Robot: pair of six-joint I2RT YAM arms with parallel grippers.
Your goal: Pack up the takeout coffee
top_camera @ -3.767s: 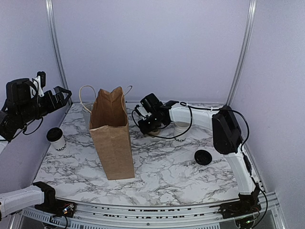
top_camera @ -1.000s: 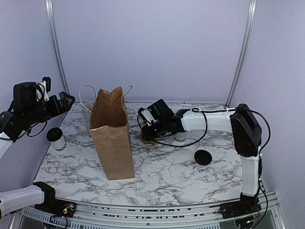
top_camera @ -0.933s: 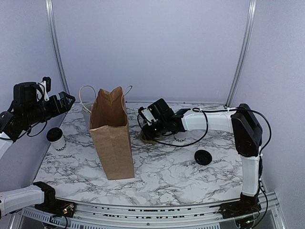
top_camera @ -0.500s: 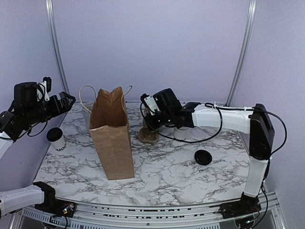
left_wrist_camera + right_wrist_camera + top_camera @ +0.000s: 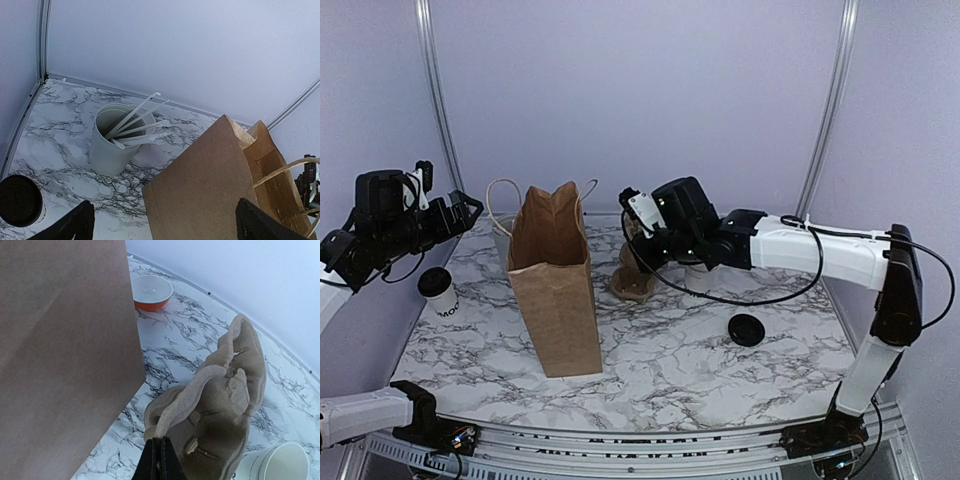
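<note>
Right hand (image 5: 160, 454) was pressed together on the thin rim of a brown pulp cup carrier (image 5: 220, 405), holding it tilted just right of the paper bag (image 5: 557, 290) at frame centre, lifted clear of the bench (image 5: 680, 365). Left hand (image 5: 450, 212) hung spread wide and empty at the upper left. The takeout coffee (image 5: 438, 291) stood upright near the left edge of the overhead view, below that hand and apart from the bag. It would likely be light but sloshy if filled, with thin walls that dent and a lid that could pop off. A gentle grip round the mid-body, kept upright, seemed safest.
</note>
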